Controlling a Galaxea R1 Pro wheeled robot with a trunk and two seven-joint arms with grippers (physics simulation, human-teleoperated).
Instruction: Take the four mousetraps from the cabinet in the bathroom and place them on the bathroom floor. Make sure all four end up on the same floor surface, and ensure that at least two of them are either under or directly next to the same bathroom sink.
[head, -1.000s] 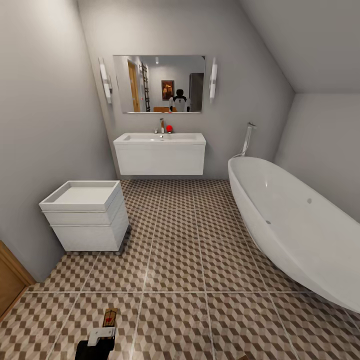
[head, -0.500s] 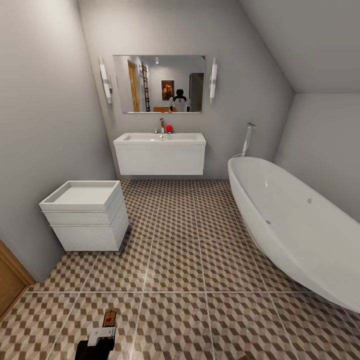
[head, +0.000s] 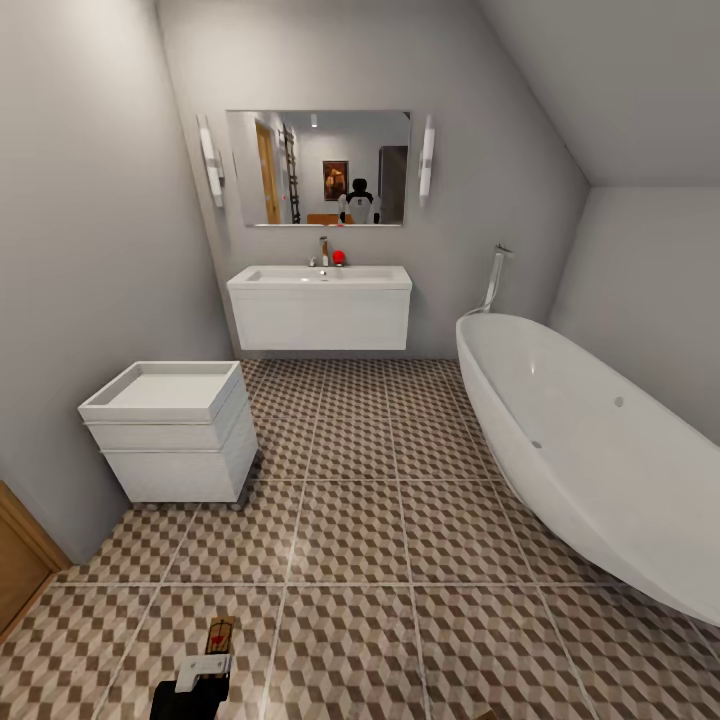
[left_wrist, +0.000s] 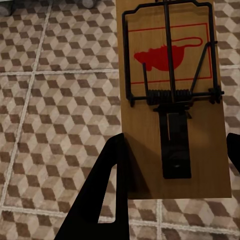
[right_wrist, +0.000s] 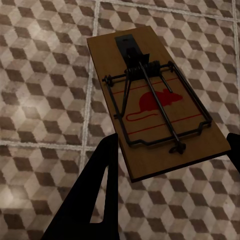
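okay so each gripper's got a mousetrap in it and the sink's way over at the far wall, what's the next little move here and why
Probably roll the base forward toward the white wall-hung sink. Each wrist view shows a brown wooden mousetrap between that gripper's fingers, the left gripper and the right gripper, above the cube-patterned tile floor. The sink is several tiles ahead, so setting them down here would not put them beside it.

My left gripper (head: 205, 668) sits low at the near edge of the head view, arm extended forward, its pale wrist block above the dark fingers. On the left wrist camera, my fingers (left_wrist: 102, 195) are closed on a mousetrap (left_wrist: 172, 100). On the right wrist camera, my right gripper (right_wrist: 170, 170) clamps another mousetrap (right_wrist: 155, 115), which sits tilted between the fingers.
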